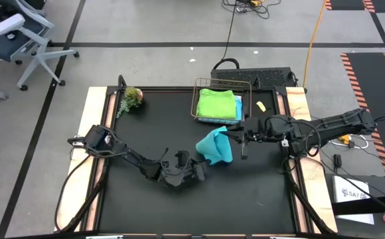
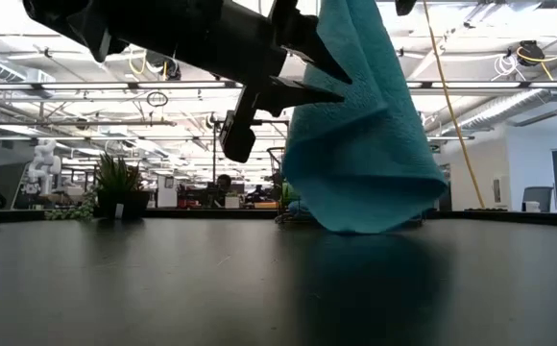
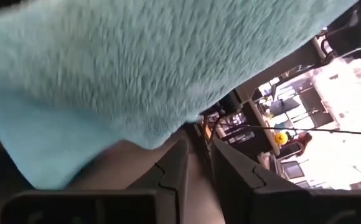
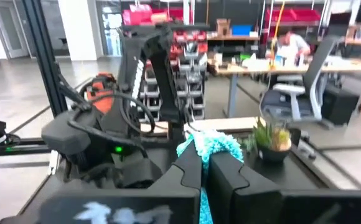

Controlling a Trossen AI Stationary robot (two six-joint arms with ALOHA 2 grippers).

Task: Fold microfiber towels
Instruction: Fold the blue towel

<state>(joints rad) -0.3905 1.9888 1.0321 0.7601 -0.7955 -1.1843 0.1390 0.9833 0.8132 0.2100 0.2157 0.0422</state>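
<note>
Right now the teal towel (image 1: 215,147) hangs in the air just in front of the wire basket (image 1: 222,83), pinched at its top corner by the right gripper (image 1: 231,135), whose fingers are clamped tight on the cloth. The left gripper (image 1: 202,166) sits beside the towel, well above its lower edge, fingers (image 3: 230,171) narrowly parted; whether they grip it, I cannot tell. Only the low view shows the towel's bottom fold just above the table (image 2: 163,288). The lime green towel (image 1: 217,103) lies folded in the basket. A small plant (image 1: 132,97) stands well left of the basket.
</note>
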